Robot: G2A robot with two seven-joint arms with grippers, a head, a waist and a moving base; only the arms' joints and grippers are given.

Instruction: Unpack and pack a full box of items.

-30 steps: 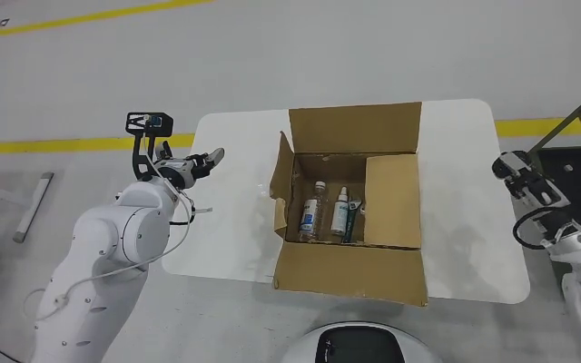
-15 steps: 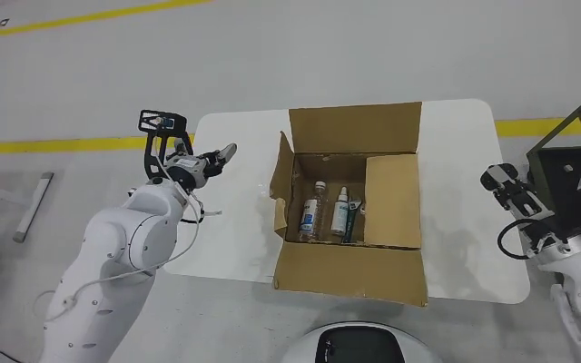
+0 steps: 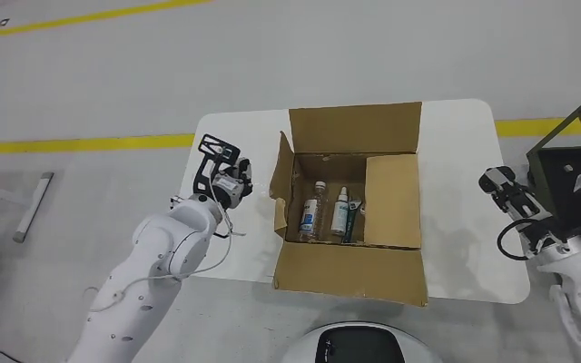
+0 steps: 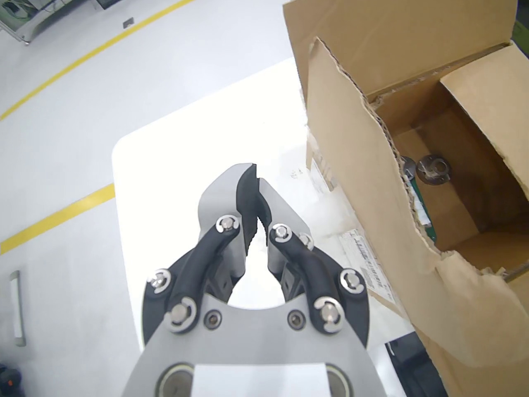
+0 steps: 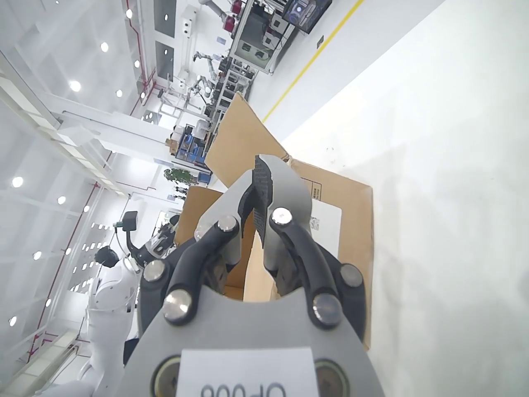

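On either side of the box [image 3: 354, 129], the left pincer [image 4: 253, 171] and right pincer [image 5: 261, 167] sit closed, empty.

the box [image 3: 354, 272] fills the middle of the surface [image 3: 250, 136]. its right flap [image 3: 392, 200] folds inward and roofs about half the mouth; the left half is open from above, down to the bottles [image 3: 310, 216] on its bottom. the torn left flap [image 4: 351, 125] stands up between the left tool [image 4: 253, 175] and that opening. bare surface lies on both sides of the box; the right tool [image 5: 261, 167] hangs over the right strip
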